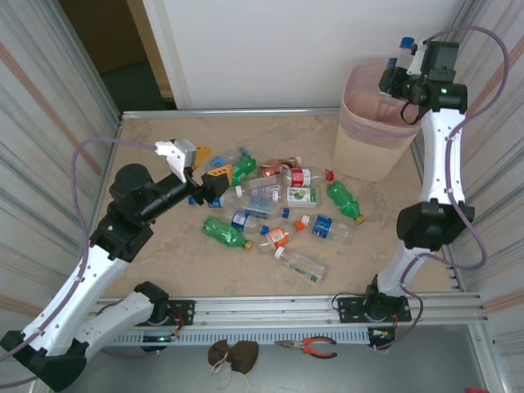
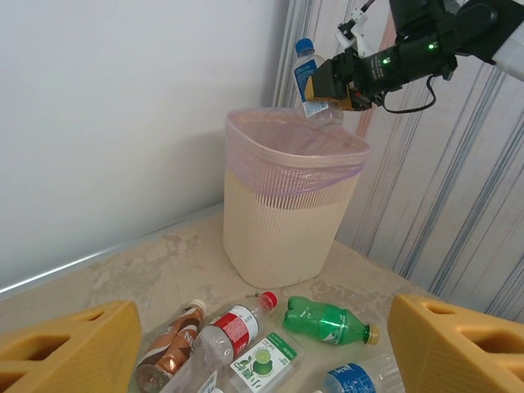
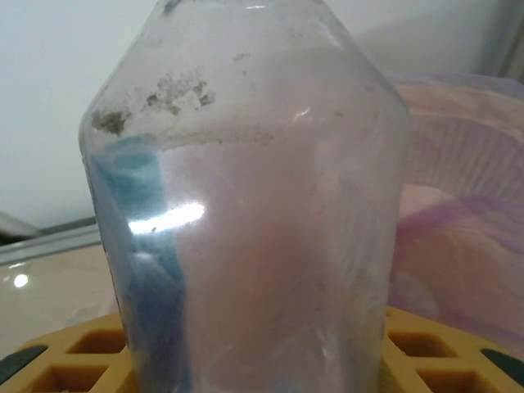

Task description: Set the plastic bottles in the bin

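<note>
**1 bottle over the bin, about 12 left on the table**

1 clear bottle (image 1: 397, 56) with a blue cap and blue label hangs upright, cap up, above the mouth of the bin (image 1: 368, 160). The bin stands at the far right corner of the table (image 1: 278, 135). The right gripper (image 1: 391, 79) has its yellow fingers closed on the bottle's lower body, and in the right wrist view the clear wall sits between the pads. From the left wrist view the base is about level with the pink liner, over the far side of the opening. The step in hand looks like the release.

The left gripper (image 1: 206, 187) hovers at the left edge of the heap with its fingers (image 2: 70, 352) spread wide and nothing between them. About 12 plastic bottles (image 1: 274, 209) lie on their sides mid-table, several touching. A green bottle (image 1: 345, 201) lies nearest the bin.

These look empty, so they are probably very light. The thin walls should dent under a hard squeeze, and the smooth round bodies will likely roll or squirt out of a glancing pinch. The safest hold is probably across the body at the label, square to the bottle's length, with moderate force. The neck and cap end is likely stiffer but narrow. Bottles at the edge of the heap, such as the green one, offer room for both fingers.
</note>
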### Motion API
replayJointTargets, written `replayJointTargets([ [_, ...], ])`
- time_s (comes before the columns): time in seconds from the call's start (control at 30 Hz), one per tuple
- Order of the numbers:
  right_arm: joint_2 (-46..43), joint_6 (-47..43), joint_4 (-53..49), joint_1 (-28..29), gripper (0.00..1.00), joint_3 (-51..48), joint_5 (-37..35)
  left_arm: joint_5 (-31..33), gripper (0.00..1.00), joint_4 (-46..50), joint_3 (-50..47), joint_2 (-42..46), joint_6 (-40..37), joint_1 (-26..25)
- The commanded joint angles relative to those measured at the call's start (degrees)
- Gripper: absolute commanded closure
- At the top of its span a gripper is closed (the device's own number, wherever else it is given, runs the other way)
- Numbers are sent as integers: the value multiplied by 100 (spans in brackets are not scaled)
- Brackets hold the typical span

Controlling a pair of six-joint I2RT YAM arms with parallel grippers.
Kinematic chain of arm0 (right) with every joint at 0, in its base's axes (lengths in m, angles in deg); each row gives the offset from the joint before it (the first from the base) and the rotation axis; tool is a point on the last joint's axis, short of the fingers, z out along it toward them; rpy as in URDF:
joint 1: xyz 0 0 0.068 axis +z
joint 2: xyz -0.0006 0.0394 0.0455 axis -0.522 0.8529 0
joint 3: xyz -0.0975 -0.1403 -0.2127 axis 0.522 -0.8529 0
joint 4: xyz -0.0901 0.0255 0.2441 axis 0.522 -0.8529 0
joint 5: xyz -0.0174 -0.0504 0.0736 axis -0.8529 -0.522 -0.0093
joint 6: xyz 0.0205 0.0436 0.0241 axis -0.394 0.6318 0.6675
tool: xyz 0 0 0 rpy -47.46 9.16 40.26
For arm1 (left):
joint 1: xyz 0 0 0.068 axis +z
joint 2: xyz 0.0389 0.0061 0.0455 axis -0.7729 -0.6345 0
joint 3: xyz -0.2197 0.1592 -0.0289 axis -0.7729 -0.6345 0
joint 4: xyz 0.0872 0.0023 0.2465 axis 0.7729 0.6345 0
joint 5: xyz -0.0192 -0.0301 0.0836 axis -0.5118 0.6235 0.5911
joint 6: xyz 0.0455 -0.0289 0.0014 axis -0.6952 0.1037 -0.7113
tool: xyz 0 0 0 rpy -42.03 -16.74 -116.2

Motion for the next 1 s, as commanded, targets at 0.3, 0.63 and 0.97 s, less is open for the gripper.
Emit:
replayJointTargets([
  [0.3,1468,-342,-1732,-49,51,831,-1126,-20,21,-100,-74,-132,111,80],
  [0.63,2392,-552,-2117,21,49,1017,-1357,-27,22,-131,-97,-348,244,94],
  [0.97,3171,-590,-2292,26,42,1299,-1453,4,23,-106,-78,-424,292,146],
])
